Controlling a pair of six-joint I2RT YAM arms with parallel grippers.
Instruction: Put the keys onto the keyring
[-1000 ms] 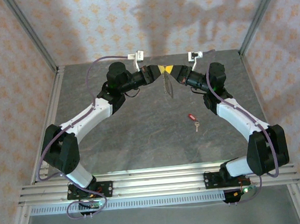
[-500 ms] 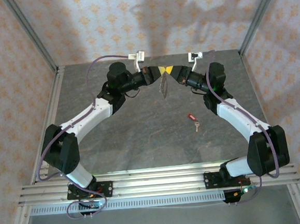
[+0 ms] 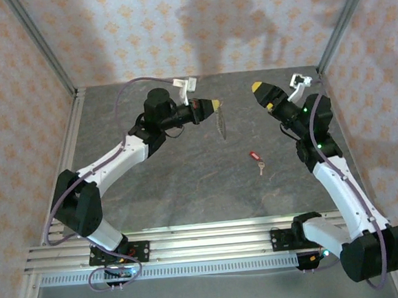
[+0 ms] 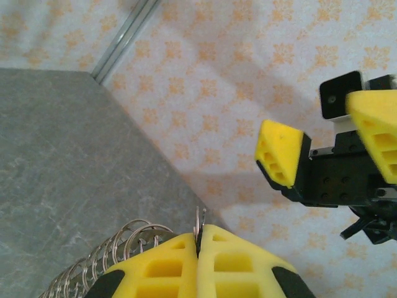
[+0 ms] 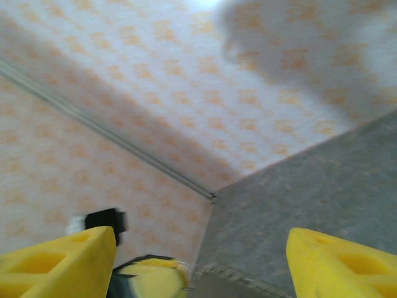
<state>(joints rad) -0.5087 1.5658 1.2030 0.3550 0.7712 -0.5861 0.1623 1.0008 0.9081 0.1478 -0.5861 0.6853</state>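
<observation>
The keyring [image 3: 221,123] dangles above the grey surface [image 3: 188,184], pinched between the pressed-together yellow fingers of the left gripper [image 3: 214,105]. The right gripper [image 3: 264,95] hovers apart, jaws spread. The red-headed key [image 3: 258,160] lies on the surface, nearer the arm bases.

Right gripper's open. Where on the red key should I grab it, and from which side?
Probably the red head of the key, from straight above with the open right gripper: it lies flat on the table, and the head is its bulkiest part, while the shaft looks too thin to pinch.
</observation>
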